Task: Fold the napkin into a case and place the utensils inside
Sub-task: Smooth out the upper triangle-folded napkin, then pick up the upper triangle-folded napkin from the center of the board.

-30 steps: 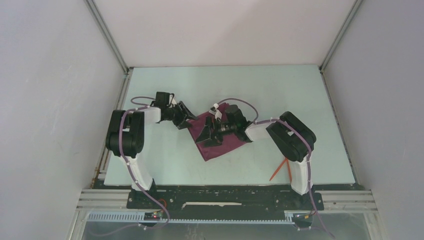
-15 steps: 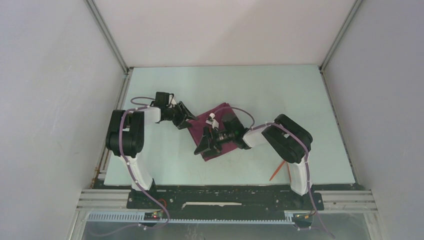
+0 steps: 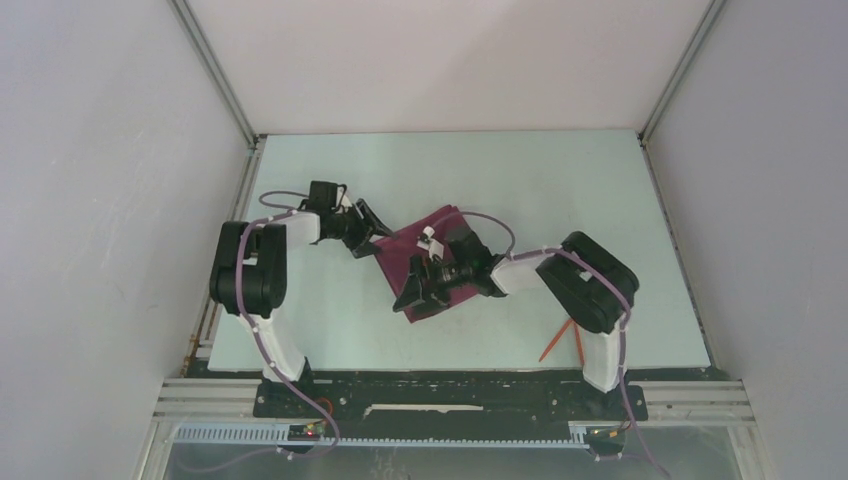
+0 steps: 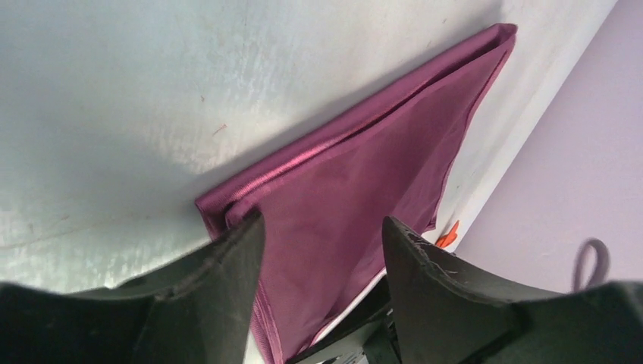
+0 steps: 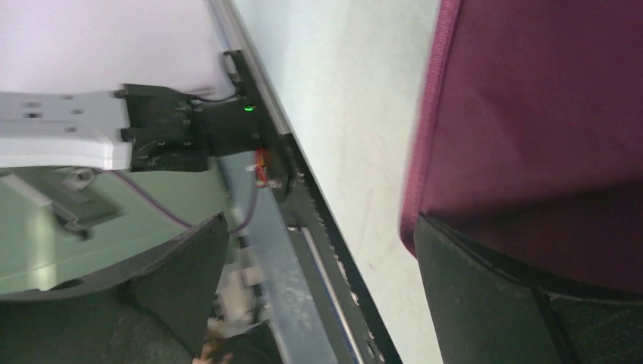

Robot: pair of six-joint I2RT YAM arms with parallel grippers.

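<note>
1. While both arms reach over the table point(image 3: 560, 180), the napkin point(image 3: 440, 250) lies folded flat at centre of the top view, a tilted plum rectangle.
2. At its left corner sits the left gripper point(image 3: 378, 236). Wrist view: jaws apart, nothing clamped. The cloth's folded corner lies flat on the table between the fingers point(image 4: 227, 280). Can't tell if the tips touch it.
3. Over the napkin's lower corner hangs the right gripper point(image 3: 412, 293), jaws spread wide, empty. Wrist view: one finger point(image 5: 531, 303) at lower right of frame overlaps the cloth edge. The other, lower left, is off the cloth, with bare table and the black rail point(image 5: 337, 284) showing between them.
4. Both utensils point(image 3: 555, 341) meet in a narrow V at lower right of the top view, just beside the right arm base point(image 3: 600, 370), well apart from the napkin. An orange sliver also shows at right-centre of the left wrist view, past the cloth's far edge.
</note>
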